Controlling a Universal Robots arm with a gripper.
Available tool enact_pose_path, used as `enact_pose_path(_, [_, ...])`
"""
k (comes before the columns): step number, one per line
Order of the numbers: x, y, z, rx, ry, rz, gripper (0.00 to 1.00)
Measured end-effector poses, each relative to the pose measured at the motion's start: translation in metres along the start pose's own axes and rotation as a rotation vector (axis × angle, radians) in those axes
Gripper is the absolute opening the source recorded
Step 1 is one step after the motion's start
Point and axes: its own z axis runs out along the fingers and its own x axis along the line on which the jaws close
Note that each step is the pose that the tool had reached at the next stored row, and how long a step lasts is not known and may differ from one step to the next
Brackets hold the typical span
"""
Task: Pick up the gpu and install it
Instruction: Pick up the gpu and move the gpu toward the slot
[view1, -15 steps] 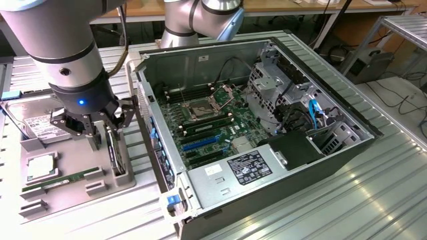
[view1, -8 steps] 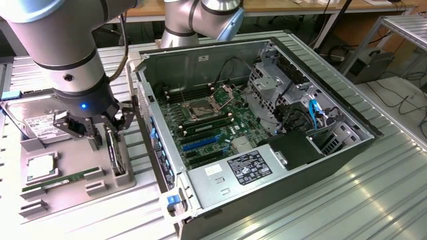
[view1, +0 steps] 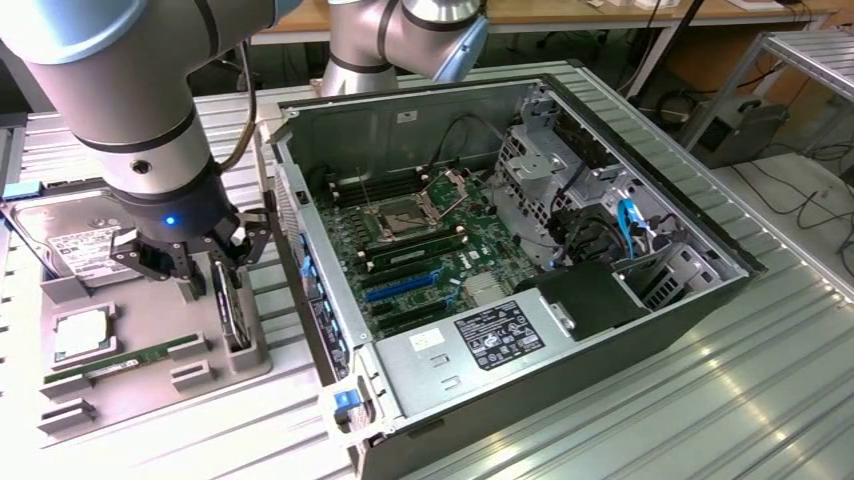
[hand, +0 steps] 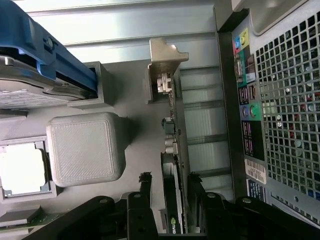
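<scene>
The gpu (view1: 232, 312) stands on edge in a slot of the grey parts tray (view1: 147, 400), on the exterior view's left beside the open computer case (view1: 627, 300). In the wrist view the gpu (hand: 173, 205) is a thin black card seen edge-on, with its tan-looking metal bracket at the top end (hand: 165, 82). My gripper (view1: 214, 268) has come down over the card. Its two black fingers (hand: 145, 192) straddle the gpu, one on each side, and the gripper (hand: 169, 184) is open. One finger stands close to the card and a small gap shows at the other.
On the tray lie a silver hard drive (view1: 78, 245), a CPU (view1: 83, 335) and a green RAM stick (view1: 120, 362). The case's motherboard (view1: 414, 240) has blue slots (view1: 400, 287). The case's rear panel (hand: 280, 125) stands right next to the tray.
</scene>
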Motion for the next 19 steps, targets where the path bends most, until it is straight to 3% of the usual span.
enact_pose_path(9, [0.0001,0.0004,0.0005,-0.0003,0.0004,-0.006,0.42])
enact_pose_path(12, [0.0001,0.0004,0.0006,-0.0004,0.0004,-0.006,0.34])
enact_pose_path(13, [0.0000,0.0004,0.0006,-0.0004,0.0003,-0.006,0.27])
enact_pose_path(19, [0.0000,0.0004,0.0008,-0.0013,0.0033,-0.013,0.27])
